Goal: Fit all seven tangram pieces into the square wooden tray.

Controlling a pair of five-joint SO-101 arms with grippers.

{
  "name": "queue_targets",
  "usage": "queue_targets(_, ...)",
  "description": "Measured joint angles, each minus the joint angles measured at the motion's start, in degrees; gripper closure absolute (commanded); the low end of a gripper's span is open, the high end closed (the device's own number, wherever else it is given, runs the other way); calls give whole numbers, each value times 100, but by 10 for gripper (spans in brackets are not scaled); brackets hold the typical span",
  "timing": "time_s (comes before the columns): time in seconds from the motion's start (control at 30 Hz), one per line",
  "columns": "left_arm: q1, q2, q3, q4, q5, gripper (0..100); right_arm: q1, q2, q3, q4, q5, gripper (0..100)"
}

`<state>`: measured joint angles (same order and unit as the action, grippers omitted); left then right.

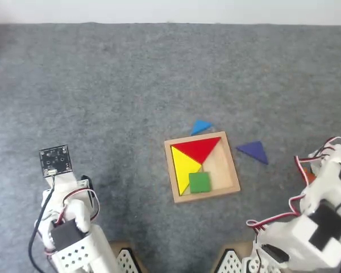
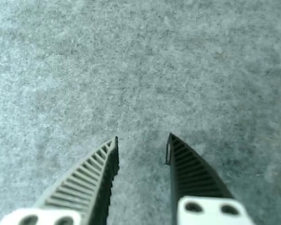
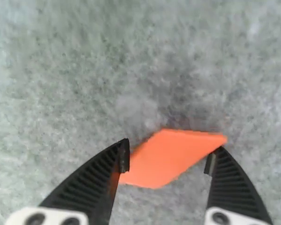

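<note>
The square wooden tray [image 1: 233,170] lies mid-table and holds a red triangle [image 1: 198,148], a yellow triangle [image 1: 183,166] and a green square [image 1: 199,182]. A light blue triangle [image 1: 201,126] lies just behind the tray. A dark blue triangle [image 1: 253,151] lies to its right. My right gripper [image 3: 167,157] is shut on an orange parallelogram [image 3: 178,152] low over the mat, one finger against each side. In the high view that orange piece [image 1: 310,177] peeks out beside the right arm. My left gripper [image 2: 143,140] stands open over bare mat at the front left, far from the tray.
Grey felt mat [image 1: 131,85] covers the whole table, with wide free room behind and left of the tray. The left arm's camera board [image 1: 55,160] sticks out at the front left. Both arm bases stand at the front edge.
</note>
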<state>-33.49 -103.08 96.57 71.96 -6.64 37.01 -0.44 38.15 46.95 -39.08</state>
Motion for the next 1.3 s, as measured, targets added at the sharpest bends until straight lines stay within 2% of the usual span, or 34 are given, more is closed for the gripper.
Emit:
queue_targets(0.23, 0, 0, 0, 0, 0, 833, 0, 501, -501, 62, -18, 742)
queue_targets(0.4, 0, 0, 0, 0, 0, 833, -97, 782, -800, 255, 273, 909)
queue_targets(0.53, 0, 0, 0, 0, 0, 833, -105, 905, -1090, 571, 1020, 994)
queue_targets(0.7, 0, 0, 0, 0, 0, 833, -730, 967, -1547, 800, 2567, 990)
queue_targets(0.93, 0, 0, 0, 0, 0, 833, -888, 1002, -2479, 1881, 4774, 988)
queue_targets(1.0, 0, 0, 0, 0, 0, 833, -1002, 1002, -2655, 2040, 5178, 961)
queue_targets(1.13, 0, 0, 0, 0, 0, 833, -1275, 1002, -2752, 2576, 5574, 851)
queue_targets(1.23, 0, 0, 0, 0, 0, 833, -1424, 1002, -2673, 3165, 5134, 841)
queue_targets(1.3, 0, 0, 0, 0, 0, 833, -1451, 1002, -2356, 2998, 4738, 841)
